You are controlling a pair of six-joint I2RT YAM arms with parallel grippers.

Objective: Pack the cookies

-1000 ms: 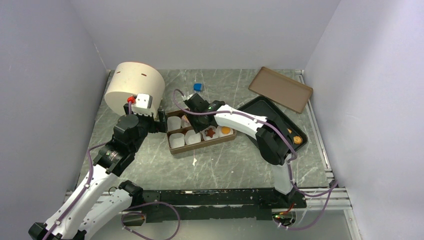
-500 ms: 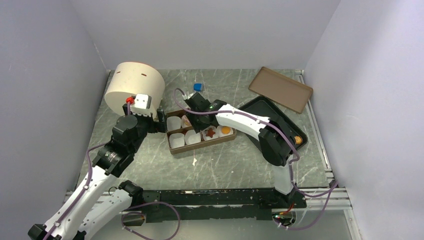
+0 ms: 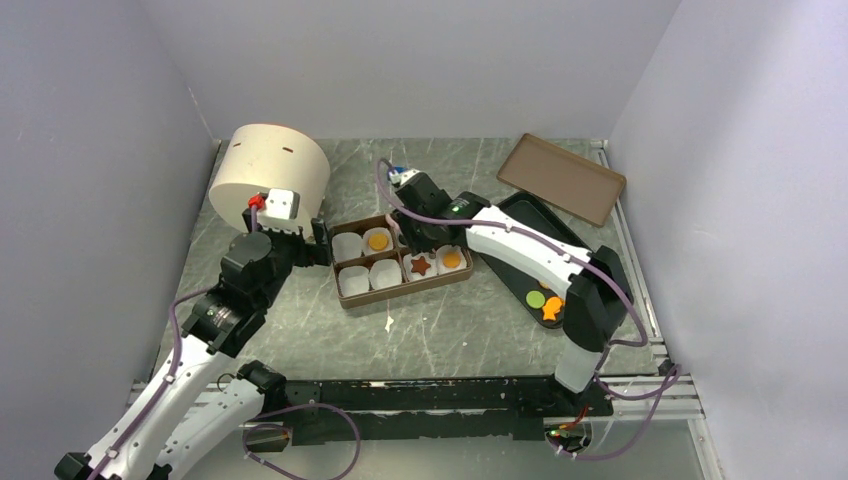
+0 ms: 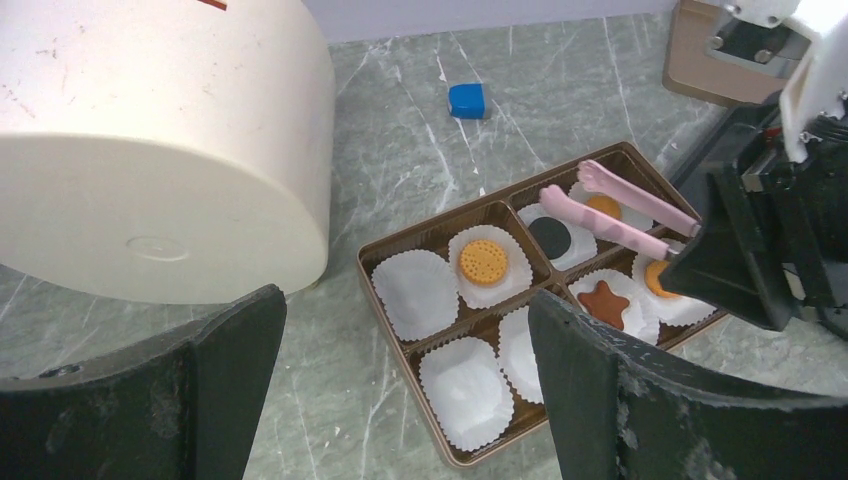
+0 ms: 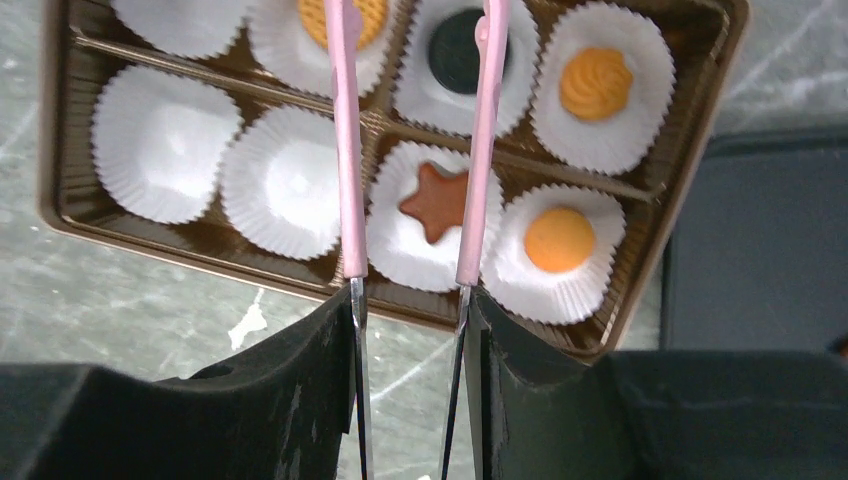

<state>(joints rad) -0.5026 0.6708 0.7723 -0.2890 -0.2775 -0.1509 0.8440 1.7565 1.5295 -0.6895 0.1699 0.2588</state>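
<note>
since a green round cookie (image 3: 536, 298) and an orange fish cookie (image 3: 551, 312) lie on the black tray (image 3: 520, 283) right of the brown box (image 5: 62, 120), packing looks unfinished. at the box's left end the left end effector (image 4: 400, 310) stands wide apart around nothing, probably ready to steady it. over the box's middle the right end effector (image 4: 567, 183) hovers, holding pink tongs, their tips apart and empty. inside the box, five cookies (image 5: 437, 203) sit in paper cups (image 5: 165, 145); three cups are bare. beyond the box sits a blue cube (image 4: 466, 100).
</note>
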